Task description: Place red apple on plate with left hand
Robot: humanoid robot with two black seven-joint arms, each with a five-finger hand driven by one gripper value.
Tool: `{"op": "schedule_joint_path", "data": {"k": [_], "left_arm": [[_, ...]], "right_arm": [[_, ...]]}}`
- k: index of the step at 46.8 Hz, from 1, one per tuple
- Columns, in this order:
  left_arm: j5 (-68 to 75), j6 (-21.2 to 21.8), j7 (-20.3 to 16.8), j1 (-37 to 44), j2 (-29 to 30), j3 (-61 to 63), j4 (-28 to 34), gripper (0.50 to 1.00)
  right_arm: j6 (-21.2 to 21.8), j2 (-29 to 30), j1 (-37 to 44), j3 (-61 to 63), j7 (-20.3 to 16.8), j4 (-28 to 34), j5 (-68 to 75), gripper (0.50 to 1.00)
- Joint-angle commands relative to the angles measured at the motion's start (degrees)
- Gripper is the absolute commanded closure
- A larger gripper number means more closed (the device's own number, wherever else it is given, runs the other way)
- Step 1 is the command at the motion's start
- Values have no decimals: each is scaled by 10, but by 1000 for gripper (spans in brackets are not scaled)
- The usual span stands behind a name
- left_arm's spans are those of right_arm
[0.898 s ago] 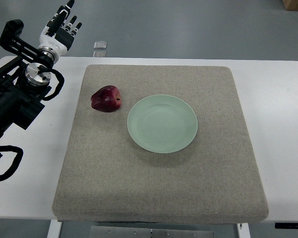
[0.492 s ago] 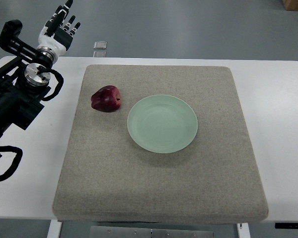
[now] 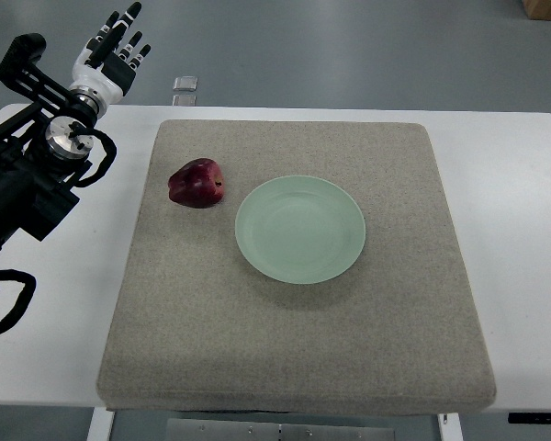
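A dark red apple [image 3: 197, 184] lies on the grey felt mat [image 3: 294, 340], just left of a pale green plate [image 3: 300, 229] that holds nothing. My left hand [image 3: 118, 43] is raised beyond the table's far left corner, well up and left of the apple. Its fingers are spread and hold nothing. The black left arm [image 3: 28, 175] runs down the left edge of the view.
The mat covers most of a white table [image 3: 523, 230]. A small clear square object [image 3: 185, 83] lies on the floor just past the table's far edge. A brown box corner [image 3: 546, 7] shows at top right.
The left hand has shifted slightly, its fingers fanned a little wider. Apple and plate have not moved.
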Motion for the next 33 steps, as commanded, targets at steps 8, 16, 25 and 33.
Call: {"op": "schedule_joint_path", "data": {"k": [8,16,25,33], "left_arm": [[5,-3,0,-8,6,63,0,506],[19,-6,1,-16,16,101,-6,506],[79,-5,1,-16,57,108,-67,506],[194,-5,1,-16,79,108,-104,506]], "right_arm": [[0,0,0,0,0,0,0,536],[0,0,0,0,0,0,0,536],[0,0,0,0,0,0,0,536],[0,0,0,0,0,0,0,536]]}}
